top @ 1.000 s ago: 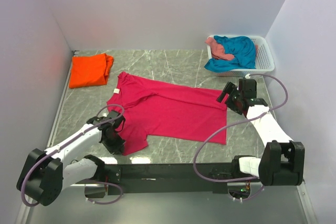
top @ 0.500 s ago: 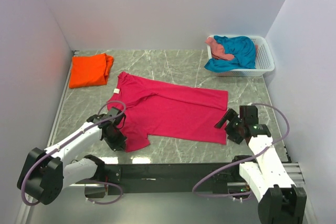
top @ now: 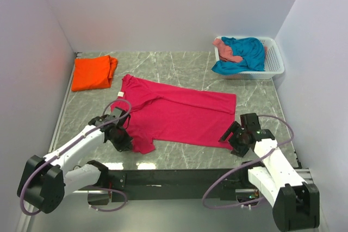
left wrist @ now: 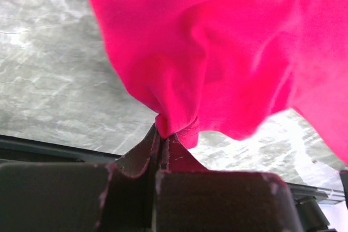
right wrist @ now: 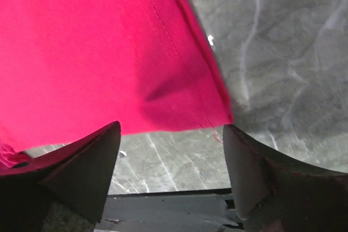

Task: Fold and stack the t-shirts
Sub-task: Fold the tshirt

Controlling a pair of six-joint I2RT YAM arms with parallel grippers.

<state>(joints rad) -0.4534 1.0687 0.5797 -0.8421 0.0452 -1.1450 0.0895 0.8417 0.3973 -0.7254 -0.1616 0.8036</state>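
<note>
A magenta-pink t-shirt lies on the marble table with its far side folded over. My left gripper is shut on a bunched fold of the shirt's near left sleeve. My right gripper is open and empty, hovering just in front of the shirt's near right hem corner, which lies between and beyond its fingers. A folded orange t-shirt lies at the far left. A teal-blue t-shirt and a salmon-pink one are crumpled in the basket.
A white slatted basket stands at the far right corner. Walls close in on the left, back and right. The black mounting rail runs along the table's near edge.
My right arm has drawn back from the shirt's far right corner to its near right corner. My left gripper has shifted slightly right and away, holding the sleeve.
</note>
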